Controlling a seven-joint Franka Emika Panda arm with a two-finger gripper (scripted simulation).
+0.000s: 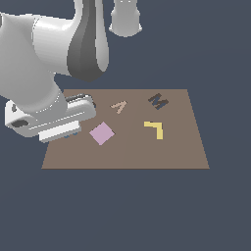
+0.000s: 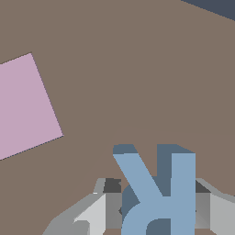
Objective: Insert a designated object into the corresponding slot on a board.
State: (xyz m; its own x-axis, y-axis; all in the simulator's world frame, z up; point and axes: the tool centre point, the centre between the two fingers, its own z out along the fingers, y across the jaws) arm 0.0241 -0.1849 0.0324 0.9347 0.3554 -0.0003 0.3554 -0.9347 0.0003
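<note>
The light-blue R block [image 2: 160,193] sits low over the brown board [image 2: 137,69], between my gripper's [image 2: 158,209] two grey fingers [image 2: 106,209]. The jaws press against both of its sides, so the gripper is shut on it. In the exterior view the hand covers the board's [image 1: 127,157] left part. Only a sliver of the blue R [image 1: 68,135] shows under the gripper [image 1: 66,135]. The R-shaped slot is hidden in both views; whether the block is seated in it I cannot tell.
A pink square [image 1: 102,133] [image 2: 23,105] lies just beside the gripper. Further toward the exterior view's right are a tan A [image 1: 118,106], a dark M recess [image 1: 158,101] and a yellow L piece [image 1: 155,129]. The arm's bulky links [image 1: 49,54] loom over the left.
</note>
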